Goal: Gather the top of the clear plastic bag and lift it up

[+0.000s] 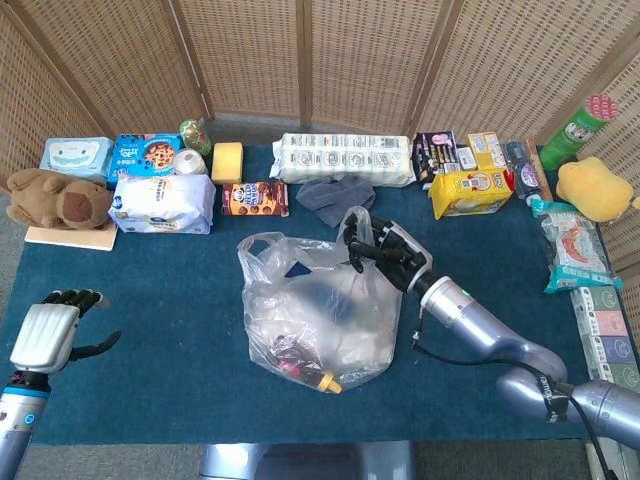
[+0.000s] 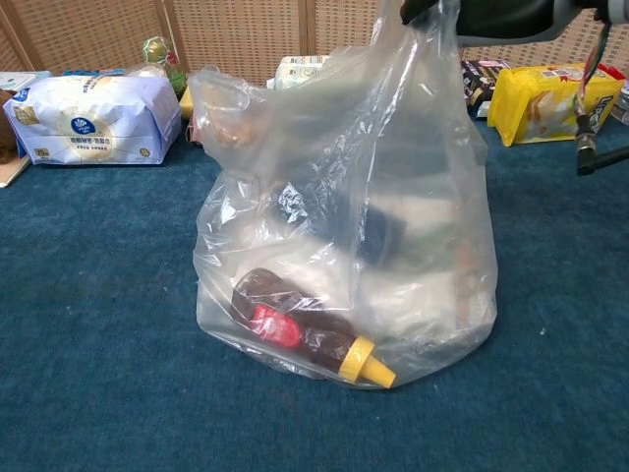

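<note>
The clear plastic bag (image 1: 315, 315) (image 2: 344, 226) stands in the middle of the blue table, its base resting on the cloth. Inside lie a dark sauce bottle (image 2: 310, 334) with a red label and yellow cap, plus pale and dark items. My right hand (image 1: 385, 250) (image 2: 491, 15) grips the bag's right handle at the top and holds it taut upward. The bag's left handle loop (image 1: 262, 252) (image 2: 221, 93) hangs loose. My left hand (image 1: 55, 330) hovers at the table's near left edge, fingers apart, holding nothing, far from the bag.
Along the back stand a white-blue pack (image 1: 162, 203), cookie boxes (image 1: 254, 198), a grey cloth (image 1: 330, 195), a long white pack (image 1: 345, 158) and yellow snack bags (image 1: 470, 190). A plush capybara (image 1: 55, 200) lies far left. More packets (image 1: 575, 250) line the right edge.
</note>
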### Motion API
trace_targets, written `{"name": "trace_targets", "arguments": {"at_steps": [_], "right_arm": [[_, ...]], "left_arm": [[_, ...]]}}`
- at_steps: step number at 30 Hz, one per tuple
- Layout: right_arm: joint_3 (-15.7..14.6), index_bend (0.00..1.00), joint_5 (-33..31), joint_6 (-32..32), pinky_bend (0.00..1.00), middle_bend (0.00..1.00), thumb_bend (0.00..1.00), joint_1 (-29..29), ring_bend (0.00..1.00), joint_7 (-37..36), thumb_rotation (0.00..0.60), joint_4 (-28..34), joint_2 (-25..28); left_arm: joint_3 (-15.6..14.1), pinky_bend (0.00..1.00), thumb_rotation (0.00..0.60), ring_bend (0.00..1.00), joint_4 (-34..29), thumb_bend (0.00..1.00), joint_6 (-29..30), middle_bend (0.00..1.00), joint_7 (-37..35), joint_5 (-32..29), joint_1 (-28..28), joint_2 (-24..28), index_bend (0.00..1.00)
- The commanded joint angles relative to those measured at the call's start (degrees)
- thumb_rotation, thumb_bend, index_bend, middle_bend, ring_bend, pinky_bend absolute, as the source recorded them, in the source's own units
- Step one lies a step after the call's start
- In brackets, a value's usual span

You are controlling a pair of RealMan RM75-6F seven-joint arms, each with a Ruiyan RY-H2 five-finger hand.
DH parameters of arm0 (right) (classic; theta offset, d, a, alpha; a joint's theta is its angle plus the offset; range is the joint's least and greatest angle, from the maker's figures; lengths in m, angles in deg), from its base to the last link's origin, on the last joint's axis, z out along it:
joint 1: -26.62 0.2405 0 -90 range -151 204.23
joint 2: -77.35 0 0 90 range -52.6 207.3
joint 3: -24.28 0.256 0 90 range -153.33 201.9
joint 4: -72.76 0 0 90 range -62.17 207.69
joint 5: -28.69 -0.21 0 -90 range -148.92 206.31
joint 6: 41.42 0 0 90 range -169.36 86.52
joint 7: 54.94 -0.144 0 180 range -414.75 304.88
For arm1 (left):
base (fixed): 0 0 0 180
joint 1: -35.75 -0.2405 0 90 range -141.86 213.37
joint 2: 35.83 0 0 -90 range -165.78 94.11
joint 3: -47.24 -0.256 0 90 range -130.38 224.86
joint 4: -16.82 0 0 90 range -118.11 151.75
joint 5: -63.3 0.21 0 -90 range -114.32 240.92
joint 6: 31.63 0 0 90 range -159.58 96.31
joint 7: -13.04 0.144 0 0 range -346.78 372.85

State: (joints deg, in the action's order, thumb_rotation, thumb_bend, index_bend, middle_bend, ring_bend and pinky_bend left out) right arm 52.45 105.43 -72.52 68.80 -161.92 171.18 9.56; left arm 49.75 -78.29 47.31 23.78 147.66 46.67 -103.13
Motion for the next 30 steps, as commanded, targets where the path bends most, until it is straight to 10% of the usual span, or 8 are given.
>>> {"name": "trace_targets", "arguments": {"at_steps": [1, 30], "right_arm": [[0.07, 0.53, 1.74, -0.65, 0.79, 0.67, 0.16, -2.04, 0.76, -1.69, 0.600, 1.77, 3.07], [-8.61, 0.63, 10.75, -10.26, 0.82, 0.72, 0.16, -6.83, 0.81, -11.27, 0.600, 4.08, 13.43]], "left_arm": [[0.03, 0.37, 0.314, 0.40, -0.16, 0.22, -0.14, 0.45, 0.20, 0.08, 0.19, -0.14, 0.43], [2.48, 0.37, 0.320, 0.40, 0.44, 0.22, 1.84, 0.45, -0.53, 2.88, 2.73, -0.77, 0.43]]}}
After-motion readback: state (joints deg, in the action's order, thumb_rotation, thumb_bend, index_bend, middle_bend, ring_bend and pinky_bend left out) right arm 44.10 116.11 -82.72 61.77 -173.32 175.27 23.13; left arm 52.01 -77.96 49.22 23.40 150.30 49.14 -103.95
